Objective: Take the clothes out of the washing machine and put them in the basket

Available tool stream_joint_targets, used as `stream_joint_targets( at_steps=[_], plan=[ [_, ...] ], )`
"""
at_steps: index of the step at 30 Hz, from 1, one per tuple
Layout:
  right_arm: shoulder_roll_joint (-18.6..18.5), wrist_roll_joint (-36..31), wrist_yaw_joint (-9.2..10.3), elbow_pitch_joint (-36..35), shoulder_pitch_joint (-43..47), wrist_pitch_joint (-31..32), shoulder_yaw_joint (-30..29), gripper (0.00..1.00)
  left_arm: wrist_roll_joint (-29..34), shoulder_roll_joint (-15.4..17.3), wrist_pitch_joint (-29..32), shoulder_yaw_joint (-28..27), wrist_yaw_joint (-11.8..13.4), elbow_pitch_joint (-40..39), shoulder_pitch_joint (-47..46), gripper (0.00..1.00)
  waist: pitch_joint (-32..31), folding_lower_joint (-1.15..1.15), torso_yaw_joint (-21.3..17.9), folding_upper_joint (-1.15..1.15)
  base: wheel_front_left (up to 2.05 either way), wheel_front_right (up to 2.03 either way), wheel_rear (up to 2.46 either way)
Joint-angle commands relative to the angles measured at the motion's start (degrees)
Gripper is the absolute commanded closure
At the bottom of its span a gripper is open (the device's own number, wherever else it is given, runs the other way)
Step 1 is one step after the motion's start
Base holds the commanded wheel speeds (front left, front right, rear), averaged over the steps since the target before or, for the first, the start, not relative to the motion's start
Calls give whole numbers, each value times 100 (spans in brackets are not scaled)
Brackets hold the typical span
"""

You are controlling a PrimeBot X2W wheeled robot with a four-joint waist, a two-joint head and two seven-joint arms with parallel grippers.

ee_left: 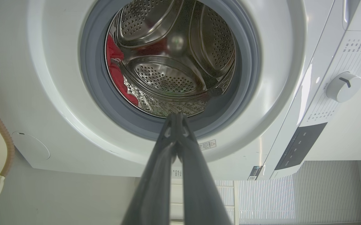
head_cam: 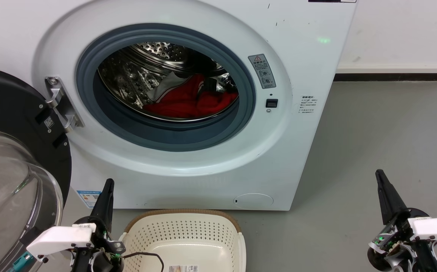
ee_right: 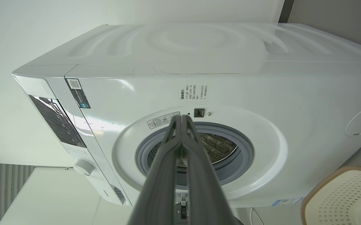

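Observation:
The white washing machine (head_cam: 188, 177) stands with its door swung open. Red clothes (head_cam: 192, 102) with a pale striped part lie at the bottom of the steel drum; the left wrist view catches the clothes (ee_left: 116, 73) at the drum's left side. The cream basket (head_cam: 182, 230) with a brown rim sits on the floor right in front of the machine, its rim also at the basket (ee_right: 339, 193) in the right wrist view. My left gripper (head_cam: 108, 182) is shut, low beside the basket's left. My right gripper (head_cam: 378, 173) is shut, well to the machine's right. Both hold nothing.
The black-rimmed glass door (head_cam: 18, 151) hangs open at the left, close to my left arm. Grey floor (head_cam: 373, 132) stretches to the right of the machine, up to a white wall with a dark skirting (head_cam: 392, 76). A black cable (head_cam: 146, 257) runs over the basket's near edge.

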State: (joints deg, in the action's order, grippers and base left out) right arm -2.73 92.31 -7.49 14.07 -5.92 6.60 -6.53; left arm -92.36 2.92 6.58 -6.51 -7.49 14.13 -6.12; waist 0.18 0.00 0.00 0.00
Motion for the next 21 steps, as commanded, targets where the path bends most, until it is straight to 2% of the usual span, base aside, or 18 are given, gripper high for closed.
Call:
stream_joint_targets(
  at_steps=[1, 20, 21],
  plan=[
    [-29, 22, 0, 8, -70, 4, 7, 100, -12, -10, 10, -11, -13, -10, -32, 100, 0, 0, 0, 0, 0, 0, 0],
    [-29, 22, 0, 8, -70, 4, 7, 100, -12, -10, 10, -10, -13, -10, -32, 100, 0, 0, 0, 0, 0, 0, 0],
    [0, 0, 0, 2, 0, -1, -1, 0, 0, 0, -1, 1, 0, 2, 1, 0, 0, 0, 0, 0, 0, 0, 0]
  ],
)
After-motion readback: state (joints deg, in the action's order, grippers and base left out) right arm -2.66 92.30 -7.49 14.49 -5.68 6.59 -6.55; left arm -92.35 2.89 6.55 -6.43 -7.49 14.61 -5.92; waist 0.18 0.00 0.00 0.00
